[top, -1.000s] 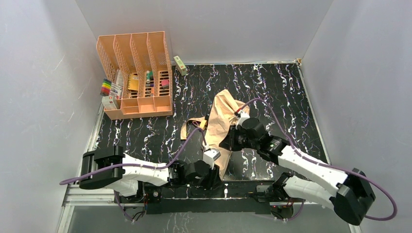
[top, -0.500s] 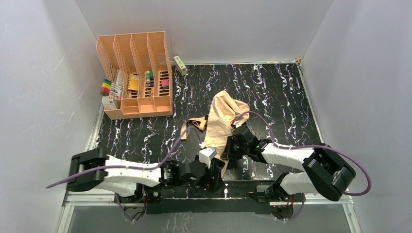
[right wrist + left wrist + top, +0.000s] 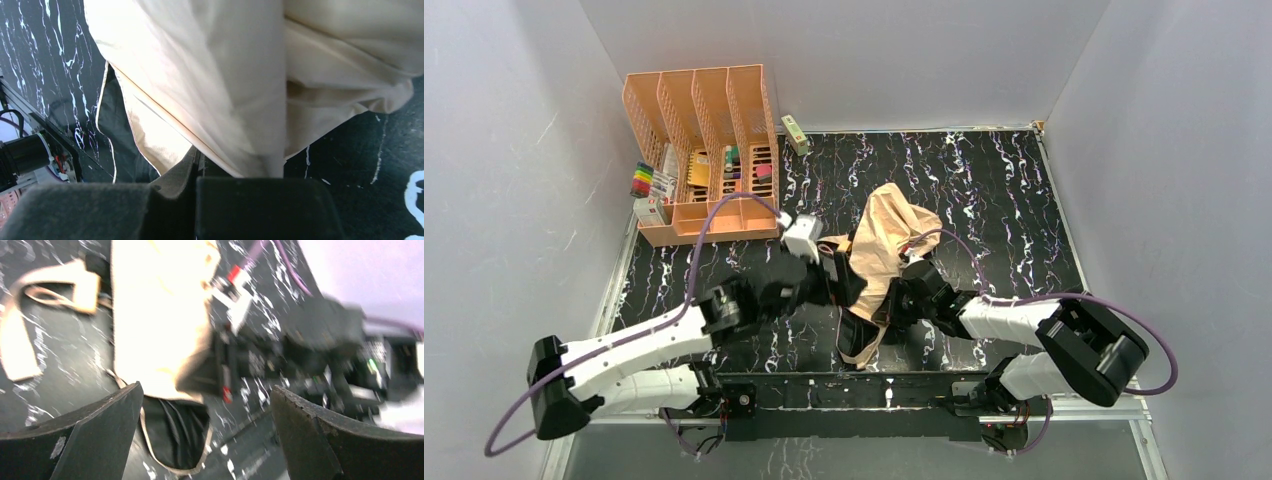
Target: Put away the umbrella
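Observation:
The umbrella (image 3: 886,232) lies crumpled mid-table, pale tan fabric with a dark inner side showing at its near end (image 3: 857,340). Its strap (image 3: 20,345) curls on the table to the left. My left gripper (image 3: 846,284) hovers over the umbrella's left edge, jaws wide open with nothing between them; in the left wrist view the gripper (image 3: 205,390) frames the fabric (image 3: 155,315) and its dark underside (image 3: 175,432). My right gripper (image 3: 896,300) presses against the umbrella's right side, and in the right wrist view this gripper (image 3: 197,172) is shut, pinching a fold of the tan fabric (image 3: 225,75).
A peach-orange slotted organizer (image 3: 709,150) stands at the back left, with a pack of markers (image 3: 649,182) beside it and a small green box (image 3: 795,133) to its right. Grey walls close in the table on three sides.
My left gripper opened wide, let go of the umbrella's near end and swung up from the near edge towards the middle. The right gripper closed on the fabric and moved down towards the table.

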`<control>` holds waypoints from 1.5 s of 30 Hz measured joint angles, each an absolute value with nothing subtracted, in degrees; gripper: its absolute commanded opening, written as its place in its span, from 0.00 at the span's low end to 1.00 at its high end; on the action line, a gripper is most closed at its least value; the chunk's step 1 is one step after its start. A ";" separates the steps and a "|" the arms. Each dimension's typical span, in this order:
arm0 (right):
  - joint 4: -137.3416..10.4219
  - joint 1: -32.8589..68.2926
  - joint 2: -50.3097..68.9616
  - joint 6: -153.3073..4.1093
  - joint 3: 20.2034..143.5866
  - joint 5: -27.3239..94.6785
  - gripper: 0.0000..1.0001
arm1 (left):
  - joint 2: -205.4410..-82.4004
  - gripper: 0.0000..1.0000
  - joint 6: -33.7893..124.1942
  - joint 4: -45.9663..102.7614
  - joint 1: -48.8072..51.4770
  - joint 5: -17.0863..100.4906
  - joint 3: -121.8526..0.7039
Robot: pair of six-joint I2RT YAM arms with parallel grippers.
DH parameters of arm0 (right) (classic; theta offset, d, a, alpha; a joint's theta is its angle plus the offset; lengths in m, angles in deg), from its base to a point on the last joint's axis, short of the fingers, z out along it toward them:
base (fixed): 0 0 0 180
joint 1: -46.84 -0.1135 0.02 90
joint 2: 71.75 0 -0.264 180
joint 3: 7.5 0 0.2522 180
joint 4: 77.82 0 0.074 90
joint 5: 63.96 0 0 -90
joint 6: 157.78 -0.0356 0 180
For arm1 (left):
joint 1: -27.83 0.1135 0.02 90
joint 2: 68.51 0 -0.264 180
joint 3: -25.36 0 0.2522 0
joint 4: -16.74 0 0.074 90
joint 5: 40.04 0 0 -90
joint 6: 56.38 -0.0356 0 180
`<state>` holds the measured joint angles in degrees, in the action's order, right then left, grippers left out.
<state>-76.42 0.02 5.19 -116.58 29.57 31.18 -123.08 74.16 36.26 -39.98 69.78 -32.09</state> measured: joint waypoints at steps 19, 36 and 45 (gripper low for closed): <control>-72.20 1.41 -0.58 -117.04 27.41 25.98 0.03 | -171.41 0.98 66.38 27.32 -1.73 29.21 -66.60; -72.15 1.70 -0.53 -116.41 27.45 26.48 0.03 | -181.59 0.82 70.51 17.40 -1.64 11.64 -69.99; -72.18 1.79 -0.51 -116.19 27.47 26.70 0.03 | -181.59 0.55 72.89 11.04 -1.64 4.38 -69.99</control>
